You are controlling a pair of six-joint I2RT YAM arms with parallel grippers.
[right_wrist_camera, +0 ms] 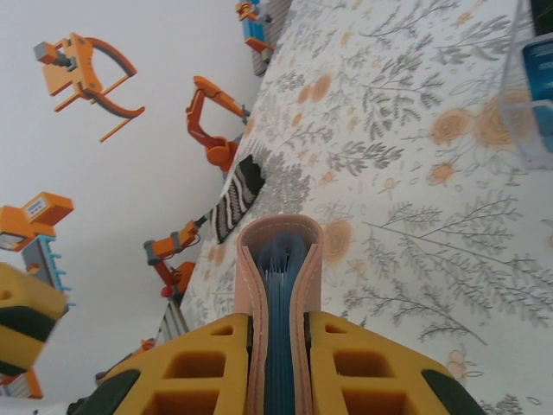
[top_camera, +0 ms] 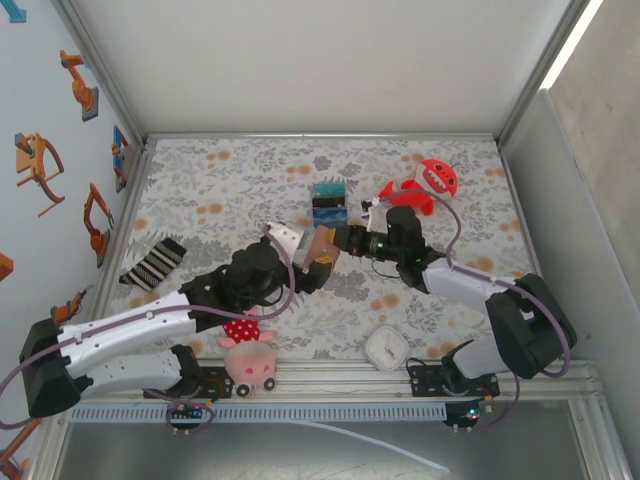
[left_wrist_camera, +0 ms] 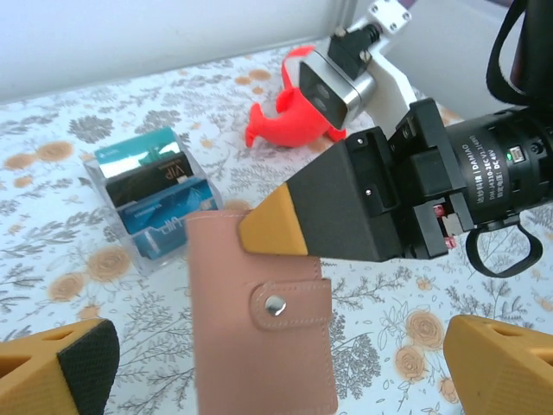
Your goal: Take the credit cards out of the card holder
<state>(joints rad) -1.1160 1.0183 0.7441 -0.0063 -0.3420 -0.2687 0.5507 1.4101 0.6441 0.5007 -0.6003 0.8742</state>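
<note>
The card holder (left_wrist_camera: 259, 320) is a tan leather wallet with its snap tab fastened, held above the table. My right gripper (right_wrist_camera: 278, 333) is shut on it, its yellow fingers (right_wrist_camera: 212, 363) pressing both covers. Blue pleated lining shows between the covers of the card holder (right_wrist_camera: 278, 251). The credit cards are hidden inside. My left gripper (left_wrist_camera: 276, 372) is open, and its yellow fingertips (left_wrist_camera: 60, 367) stand wide on either side of the holder without touching it. From above, the card holder (top_camera: 322, 248) sits between the right gripper (top_camera: 336, 243) and the left gripper (top_camera: 305, 265) at mid-table.
A clear box striped teal, black and blue (top_camera: 328, 203) (left_wrist_camera: 151, 199) stands just behind the grippers. A red toy (top_camera: 425, 185) (left_wrist_camera: 289, 121) lies at the back right, a striped cloth (top_camera: 153, 263) at the left. A pink plush (top_camera: 248, 358) and a white clock (top_camera: 385, 347) sit near the front edge.
</note>
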